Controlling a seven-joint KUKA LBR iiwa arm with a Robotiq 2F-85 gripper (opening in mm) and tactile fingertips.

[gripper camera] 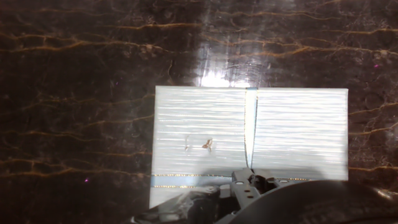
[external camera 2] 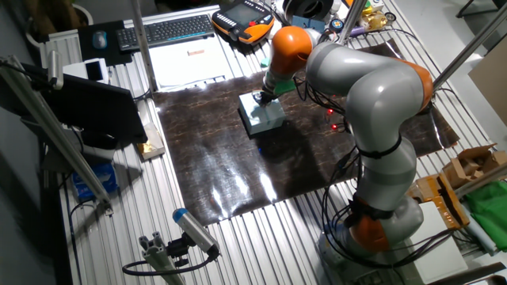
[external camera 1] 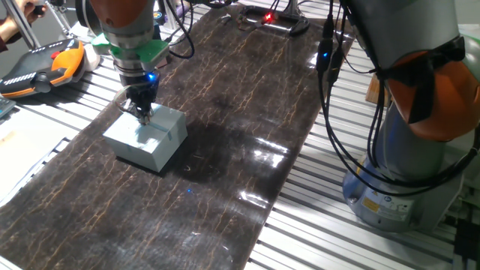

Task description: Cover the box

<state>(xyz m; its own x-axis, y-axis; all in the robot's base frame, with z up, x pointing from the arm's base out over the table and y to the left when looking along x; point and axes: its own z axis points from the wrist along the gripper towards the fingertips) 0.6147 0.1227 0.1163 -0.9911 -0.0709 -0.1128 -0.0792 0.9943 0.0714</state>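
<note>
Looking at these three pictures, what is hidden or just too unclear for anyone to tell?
- Inside of the pale grey-blue cardboard box: hidden by its flat pale top in all views.
- Gripper fingertips: shut, but hard to make out; small in one fixed view, hidden by the grey-and-orange robot arm in the other, cut off by the bottom edge in the hand view.
- Top beneath the ribbon: one lid or two flaps, unclear.

A ribbed, slotted aluminium table (external camera 1: 315, 217) carries a long dark mat with brown marbled veins (external camera 1: 225, 112). On that mat, near the middle of one long edge, sits a small pale grey-blue cardboard box (external camera 1: 146, 136), lid closed.
</note>
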